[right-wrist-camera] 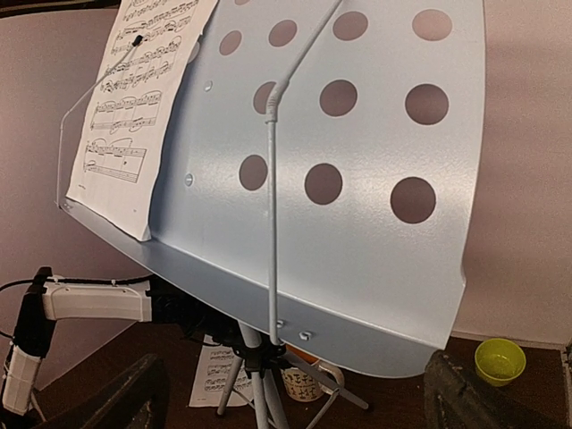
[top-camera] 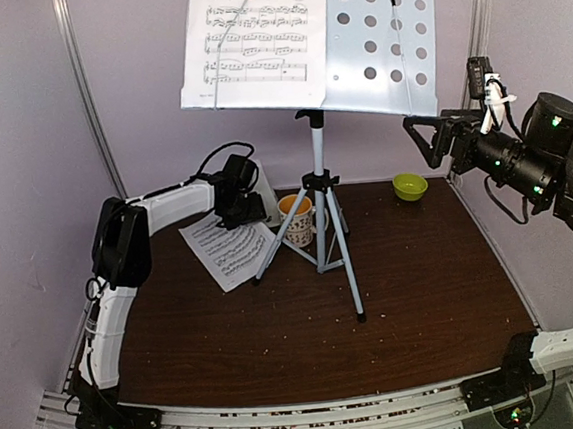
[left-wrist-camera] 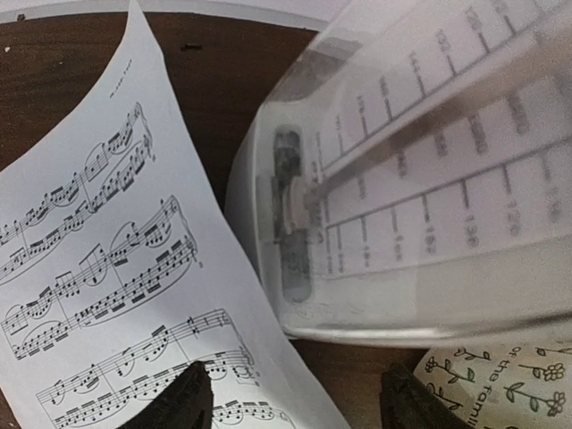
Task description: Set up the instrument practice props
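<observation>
The pale perforated music stand [top-camera: 382, 40] rises on its grey tripod [top-camera: 323, 231] at the table's back middle. One sheet-music page [top-camera: 251, 42] rests on its left half, behind a wire holder. A second page [top-camera: 227, 248] lies flat on the table, left of the tripod. My left gripper [top-camera: 241, 206] hovers low over that page's far corner, facing the white metronome [left-wrist-camera: 420, 206]. Its jaws [left-wrist-camera: 295, 407] are open, one fingertip [left-wrist-camera: 183, 402] over the page [left-wrist-camera: 98, 268], with nothing clamped. My right gripper [top-camera: 425, 132] is raised at the stand's right edge, open and empty [right-wrist-camera: 295, 411], facing the stand's tray [right-wrist-camera: 357, 206].
A patterned mug [top-camera: 297, 219] with an orange inside stands between the metronome and the tripod legs, close to my left gripper [left-wrist-camera: 509, 384]. A small green bowl [top-camera: 409, 186] sits at the back right. Walls close in behind and at both sides.
</observation>
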### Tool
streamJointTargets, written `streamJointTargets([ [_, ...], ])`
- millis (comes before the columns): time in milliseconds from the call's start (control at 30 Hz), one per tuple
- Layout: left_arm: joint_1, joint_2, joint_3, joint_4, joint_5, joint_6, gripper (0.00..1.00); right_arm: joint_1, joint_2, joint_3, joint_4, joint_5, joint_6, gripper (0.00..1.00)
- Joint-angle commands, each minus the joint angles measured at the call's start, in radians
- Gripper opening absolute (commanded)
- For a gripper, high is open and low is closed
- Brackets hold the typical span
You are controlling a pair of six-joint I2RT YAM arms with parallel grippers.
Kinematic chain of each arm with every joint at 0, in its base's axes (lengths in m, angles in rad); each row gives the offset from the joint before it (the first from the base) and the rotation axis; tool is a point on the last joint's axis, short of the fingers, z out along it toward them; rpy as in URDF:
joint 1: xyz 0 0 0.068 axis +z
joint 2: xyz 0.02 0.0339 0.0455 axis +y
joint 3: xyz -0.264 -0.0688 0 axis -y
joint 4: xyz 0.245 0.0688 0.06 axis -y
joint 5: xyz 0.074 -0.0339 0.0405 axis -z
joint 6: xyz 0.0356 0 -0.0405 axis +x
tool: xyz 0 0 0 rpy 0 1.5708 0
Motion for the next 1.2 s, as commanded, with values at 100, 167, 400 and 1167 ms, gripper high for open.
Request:
streamJointTargets([
  [100,-0.005,-0.009,0.018,-0.006,0.025,-0.030,0.33,-0.002,-0.013,-0.015,0.006,-0.011,0.009,1.00],
  [167,-0.006,-0.053,-0.021,-0.002,0.020,-0.043,0.16,-0.003,-0.017,-0.014,0.005,-0.009,0.011,1.00],
  [400,0.000,-0.318,-0.277,0.072,-0.064,-0.071,0.00,-0.002,-0.030,-0.020,0.008,-0.013,0.017,1.00],
  [1167,0.223,-0.459,-0.537,0.184,0.201,0.190,0.64,-0.002,-0.057,-0.043,0.013,-0.036,0.045,1.00],
])
